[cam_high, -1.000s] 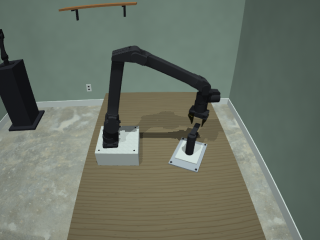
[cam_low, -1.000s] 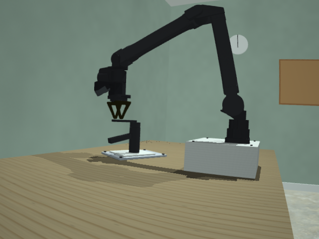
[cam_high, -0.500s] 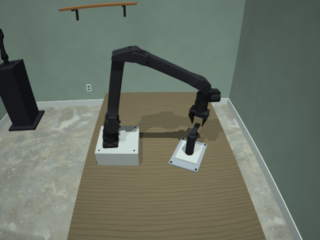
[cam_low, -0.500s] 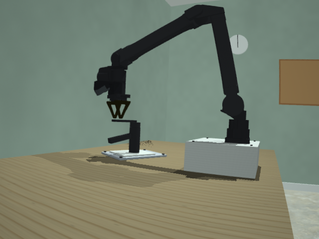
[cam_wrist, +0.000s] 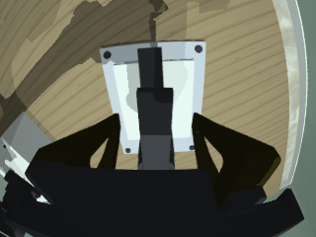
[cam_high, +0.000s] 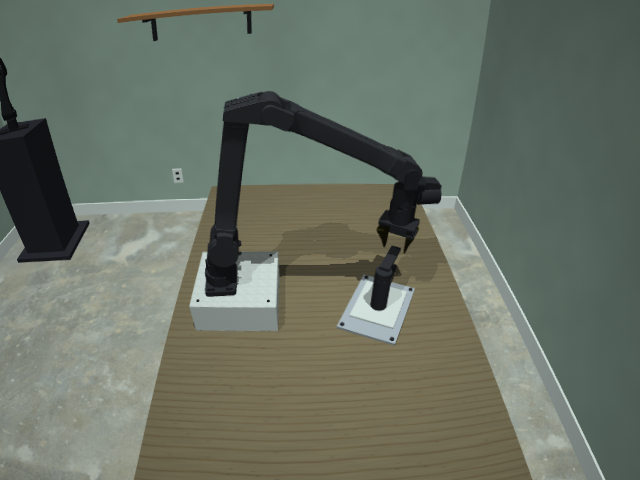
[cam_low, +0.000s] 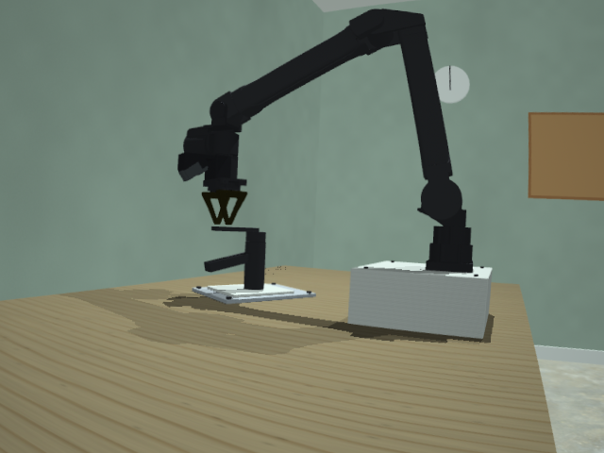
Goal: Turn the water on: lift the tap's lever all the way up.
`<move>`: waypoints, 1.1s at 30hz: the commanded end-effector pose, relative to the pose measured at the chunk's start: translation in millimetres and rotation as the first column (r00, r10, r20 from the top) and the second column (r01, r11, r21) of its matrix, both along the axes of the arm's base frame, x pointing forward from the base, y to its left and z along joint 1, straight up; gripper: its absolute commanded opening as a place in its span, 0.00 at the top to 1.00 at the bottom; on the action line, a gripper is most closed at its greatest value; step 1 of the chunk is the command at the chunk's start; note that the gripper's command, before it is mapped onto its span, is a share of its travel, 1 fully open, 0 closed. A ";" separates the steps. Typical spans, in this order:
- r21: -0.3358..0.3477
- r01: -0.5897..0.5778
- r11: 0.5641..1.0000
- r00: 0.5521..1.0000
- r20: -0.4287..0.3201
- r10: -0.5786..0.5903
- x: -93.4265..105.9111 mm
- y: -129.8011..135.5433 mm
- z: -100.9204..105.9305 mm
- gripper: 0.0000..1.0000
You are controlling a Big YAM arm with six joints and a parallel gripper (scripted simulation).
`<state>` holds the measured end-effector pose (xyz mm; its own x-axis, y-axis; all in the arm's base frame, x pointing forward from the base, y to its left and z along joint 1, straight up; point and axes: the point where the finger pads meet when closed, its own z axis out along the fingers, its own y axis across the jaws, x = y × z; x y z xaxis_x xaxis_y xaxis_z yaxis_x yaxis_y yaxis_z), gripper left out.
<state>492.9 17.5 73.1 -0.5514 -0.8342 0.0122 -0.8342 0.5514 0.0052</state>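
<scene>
A black tap (cam_high: 381, 286) stands upright on a white plate (cam_high: 376, 308) on the wooden table. Its flat lever (cam_low: 234, 228) lies level on top of the tap body, above the spout (cam_low: 224, 261). My gripper (cam_low: 224, 222) hangs just above the lever's free end, fingers pointing down. It is open and empty. In the top view the gripper (cam_high: 395, 244) sits right over the lever (cam_high: 391, 254). In the wrist view the lever (cam_wrist: 154, 109) runs between my two fingers, with the plate (cam_wrist: 156, 95) below.
The arm's white base block (cam_high: 236, 298) stands to the left of the tap plate. A black pedestal (cam_high: 32, 191) stands on the floor at the far left. The table's right edge runs close to the wall.
</scene>
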 end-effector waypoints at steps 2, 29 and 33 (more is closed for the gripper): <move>0.001 -0.014 1.000 0.999 0.052 0.014 17.0 -0.4 15.7 0.38; 0.000 -0.014 1.000 0.999 0.047 0.014 15.6 -0.5 12.4 0.38; 0.000 -0.014 1.000 0.999 0.039 0.014 13.4 -0.6 7.7 0.38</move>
<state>493.0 17.5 73.1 -0.5513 -0.8342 0.0122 -0.8342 0.5514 0.0052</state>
